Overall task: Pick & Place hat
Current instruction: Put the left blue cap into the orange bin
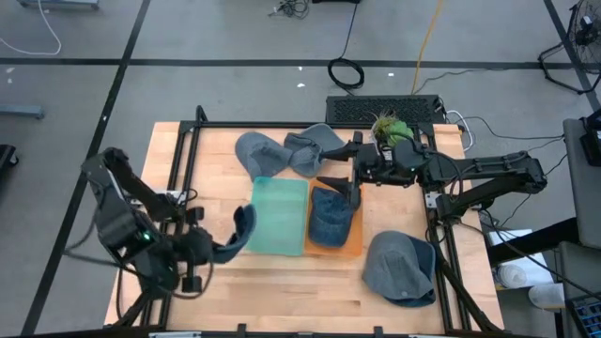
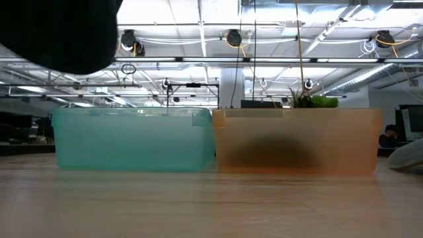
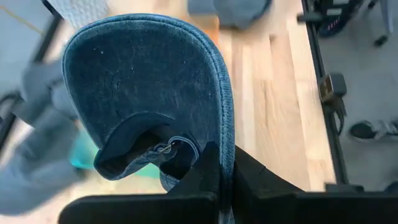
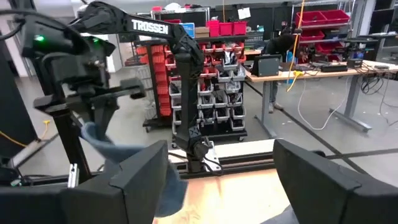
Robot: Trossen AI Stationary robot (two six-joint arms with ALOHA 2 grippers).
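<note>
A green plant (image 1: 391, 129) stands at the far edge of the wooden table (image 1: 282, 282), beside a black mesh panel. A coiled black cable (image 1: 346, 72) lies on the floor beyond the table.

I see the left gripper (image 1: 218, 250) clamped shut, arm bent low at the table's left front. The right gripper (image 1: 340, 180) hangs with fingers spread, arm stretched toward the table's centre.

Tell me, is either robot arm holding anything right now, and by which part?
The left gripper is shut on the dark denim cap, pinching its edge. The right gripper is open and holds nothing.
</note>
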